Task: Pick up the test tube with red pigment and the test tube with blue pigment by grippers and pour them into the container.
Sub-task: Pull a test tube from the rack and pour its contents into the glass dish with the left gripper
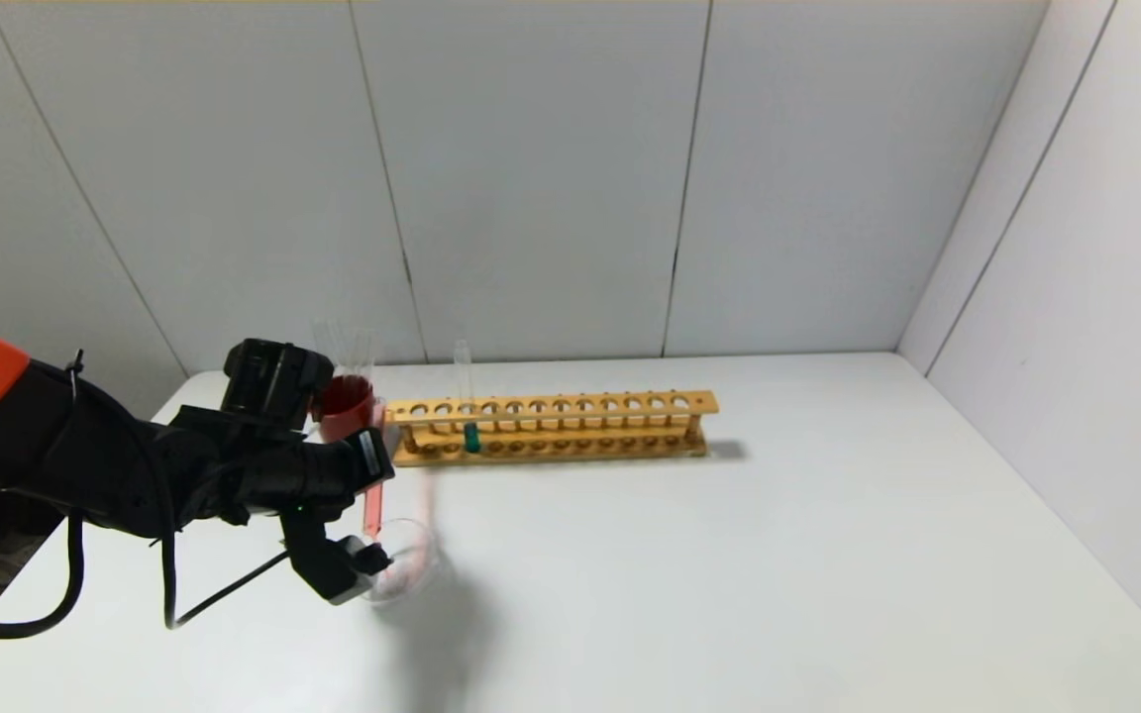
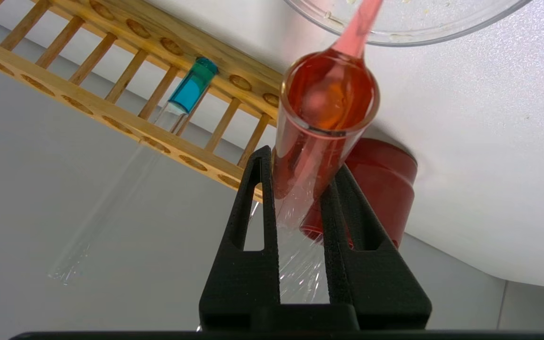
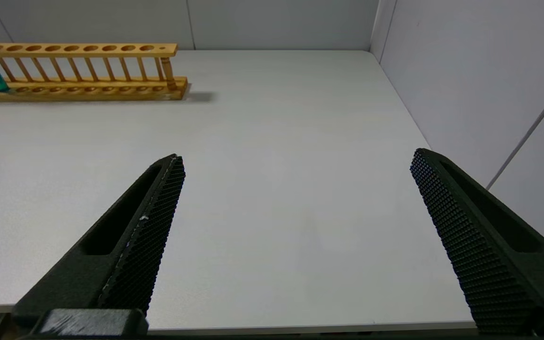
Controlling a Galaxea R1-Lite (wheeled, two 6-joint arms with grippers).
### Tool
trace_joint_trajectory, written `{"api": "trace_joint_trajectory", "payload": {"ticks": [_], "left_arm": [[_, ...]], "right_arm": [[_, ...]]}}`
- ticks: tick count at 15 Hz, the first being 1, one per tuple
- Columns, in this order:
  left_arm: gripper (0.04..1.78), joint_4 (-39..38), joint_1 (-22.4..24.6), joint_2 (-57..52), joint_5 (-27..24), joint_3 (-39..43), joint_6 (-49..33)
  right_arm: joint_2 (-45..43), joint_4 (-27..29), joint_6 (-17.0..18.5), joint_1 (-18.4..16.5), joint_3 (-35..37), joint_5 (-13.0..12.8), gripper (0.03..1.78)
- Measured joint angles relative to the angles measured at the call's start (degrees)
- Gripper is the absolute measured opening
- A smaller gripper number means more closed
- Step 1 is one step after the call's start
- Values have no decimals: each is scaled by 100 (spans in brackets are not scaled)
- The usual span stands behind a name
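My left fingers [image 2: 300, 189] are clamped on the test tube with red pigment [image 2: 321, 137], 1 finger on each side of the glass, with no gap left between pads and tube. I hold it tipped mouth-down over the container [image 1: 402, 569], and a thin stream of red liquid runs from the lip into the dish. In the head view my left gripper [image 1: 358, 515] sits at the near left of the white surface [image 1: 729, 555], right above the container's left rim, and the tube [image 1: 373, 500] shows as a pink-red streak slanting down toward the glass. The container [image 2: 404, 28] is a low clear dish standing on the surface, near of the rack's left end.

The test tube with blue pigment [image 1: 468, 406] stands upright in the wooden rack [image 1: 551, 426], in 1 of the holes toward its left end, its teal liquid at the bottom. The rack lies across the far middle of the surface. A dark red cup [image 1: 345, 406] stands just left of the rack, with some clear tubes in it.

My right fingers [image 3: 295, 236] are spread wide apart and hold nothing, hanging over the bare right part of the surface, well apart from the rack [image 3: 73, 71].
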Motion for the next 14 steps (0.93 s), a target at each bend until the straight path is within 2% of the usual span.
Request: {"api": "trace_joint_trajectory", "payload": {"ticks": [3,14], "left_arm": [[31,0,-9,0,0,-13,254],[31,2,-68,-55,-1,-9,397]], "right_arm": [[0,0,0,0,0,0,175],[0,0,0,0,0,2,175]]}}
